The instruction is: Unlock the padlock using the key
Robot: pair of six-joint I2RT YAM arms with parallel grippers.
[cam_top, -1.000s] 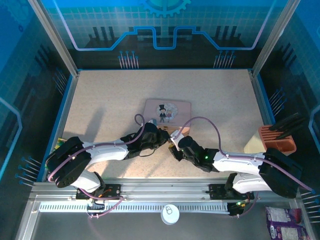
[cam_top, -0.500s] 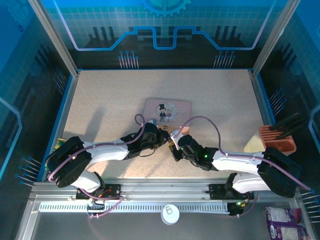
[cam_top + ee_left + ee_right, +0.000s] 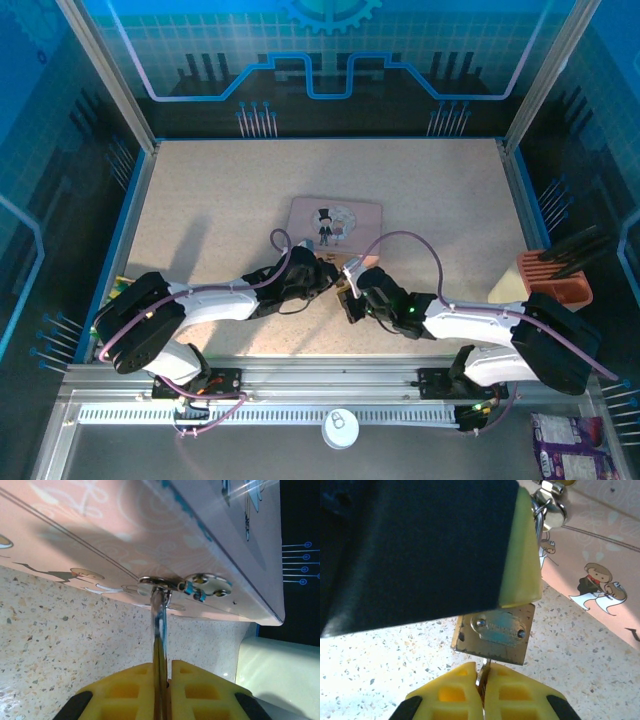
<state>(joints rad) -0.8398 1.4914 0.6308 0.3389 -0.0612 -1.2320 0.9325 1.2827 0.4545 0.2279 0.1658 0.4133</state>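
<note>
**Padlock.** The padlock (image 3: 492, 634) sat low in the centre of the right wrist view, just clear of the speckled table (image 3: 60, 645) and close to the pink tin (image 3: 600, 540) at the right edge. Its body was small, flat and brass-coloured, roughly square. A bluish, worn plate was fixed across its face by two rivets. Its thin silver shackle (image 3: 159, 630) ran as a bright vertical strip up the centre of the left wrist view. The strip met the tin's metal hasp (image 3: 200, 584), a blue-edged lobed plate with small holes on the tin's side wall.

**Left gripper.** The left gripper (image 3: 161, 670) stood at the bottom centre of its own view. Its yellow pads were pressed together on the shackle, with only the thickness of the metal between them. In the right wrist view, one dark finger (image 3: 420, 545) of this gripper, faced with a pale pad, covered the upper part of the padlock body.

**Right gripper.** The right gripper (image 3: 482, 680) was directly below the padlock, with its jaws narrowed to a slit. They pinched a thin metal sliver, apparently the key (image 3: 483, 667), though only its edge was visible. The sliver's upper end met the bottom edge of the brass body.

**Overhead view.** Both grippers met nose to nose just below the middle of the tin's lower edge, near the centre of the frame.
</note>
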